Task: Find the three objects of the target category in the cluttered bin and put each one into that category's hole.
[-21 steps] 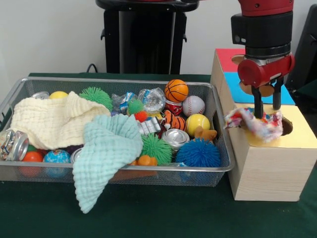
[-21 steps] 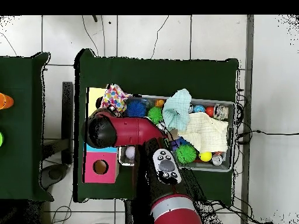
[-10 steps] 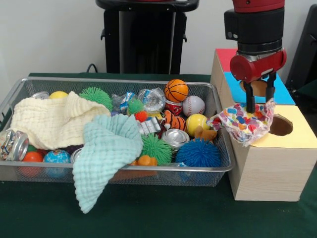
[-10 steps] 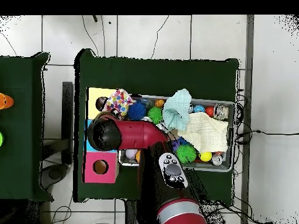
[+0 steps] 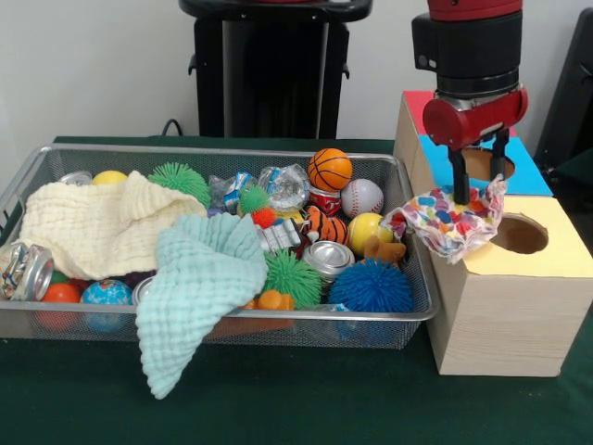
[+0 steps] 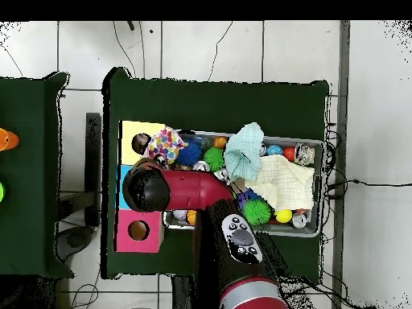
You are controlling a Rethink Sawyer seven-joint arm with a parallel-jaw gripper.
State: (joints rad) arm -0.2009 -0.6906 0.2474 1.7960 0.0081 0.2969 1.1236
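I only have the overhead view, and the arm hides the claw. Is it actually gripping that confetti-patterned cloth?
Observer: No. From the front, the open claw touches the patterned cloth near its top, and the rest hangs below.
Operator: Is it over the yellow hole?
Observer: No. From the front, the cloth sags over the wooden box at its corner nearest the bin, beside the yellow hole. Nothing shows in the hole.

The cloth (image 5: 449,221) is white with dots of many colours. The box (image 5: 505,306) is pale wood with a yellow, blue and red top. One towel (image 5: 199,287) is mint green. The worktop (image 5: 278,394) is dark green.
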